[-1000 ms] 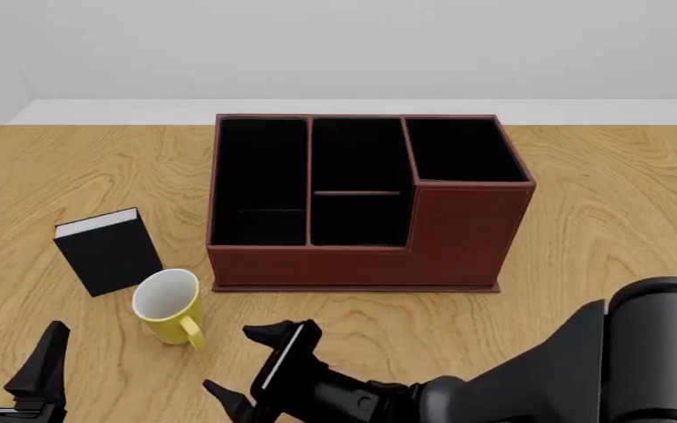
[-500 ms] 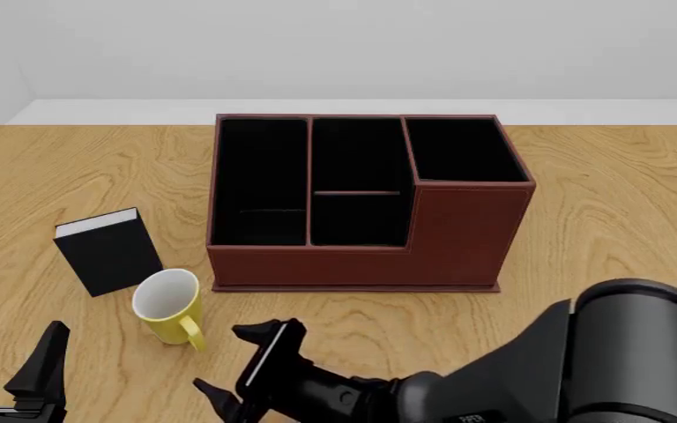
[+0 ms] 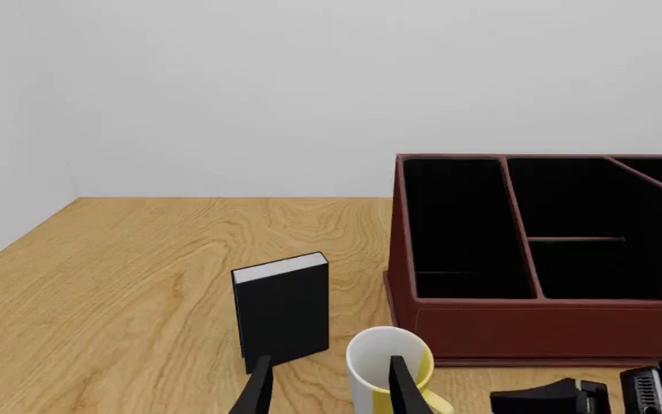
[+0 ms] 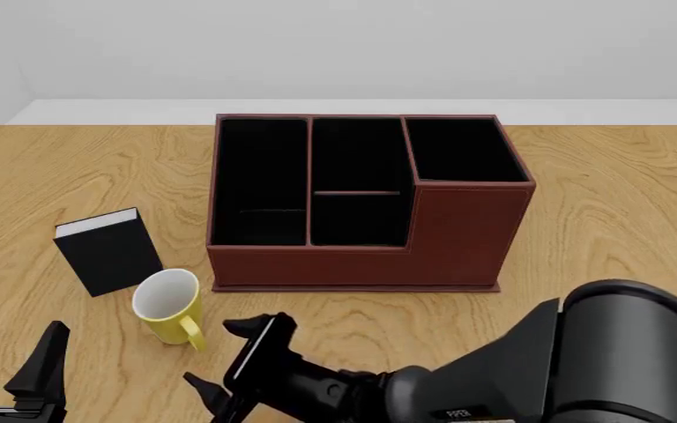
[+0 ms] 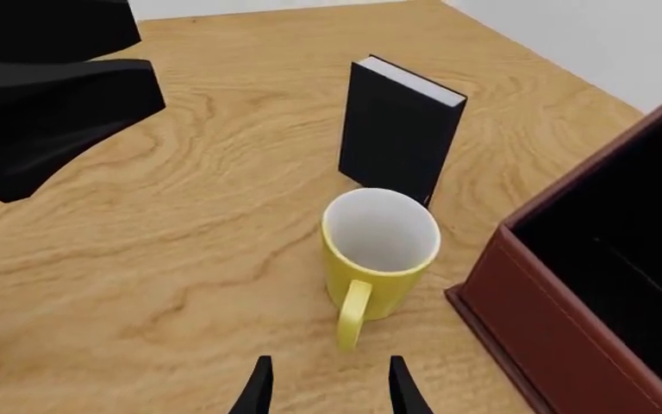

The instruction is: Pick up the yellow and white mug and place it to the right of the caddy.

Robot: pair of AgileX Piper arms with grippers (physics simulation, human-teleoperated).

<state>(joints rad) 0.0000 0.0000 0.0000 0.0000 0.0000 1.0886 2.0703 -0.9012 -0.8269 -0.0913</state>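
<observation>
The yellow and white mug (image 4: 169, 305) stands upright on the table, left of and in front of the reddish-brown caddy (image 4: 457, 238), its handle towards the near edge. My right gripper (image 4: 223, 357) is open and empty, low over the table just right of the mug's handle. In the right wrist view the mug (image 5: 379, 250) sits straight ahead of the open gripper (image 5: 328, 392), with the caddy (image 5: 538, 319) beside it. My left gripper (image 4: 10, 352) is open and empty at the near left. The left wrist view shows the mug (image 3: 368, 366) near its open gripper (image 3: 328, 388) and the caddy (image 3: 538, 328).
A small black book with white pages (image 4: 108, 250) stands upright just left of and behind the mug, also in the left wrist view (image 3: 283, 310) and the right wrist view (image 5: 400, 129). The right arm's bulky body (image 4: 621, 352) fills the near right corner.
My right gripper has moved left along the near edge, closer to the mug's handle. The mug, the caddy, the book and the left gripper have not moved.
</observation>
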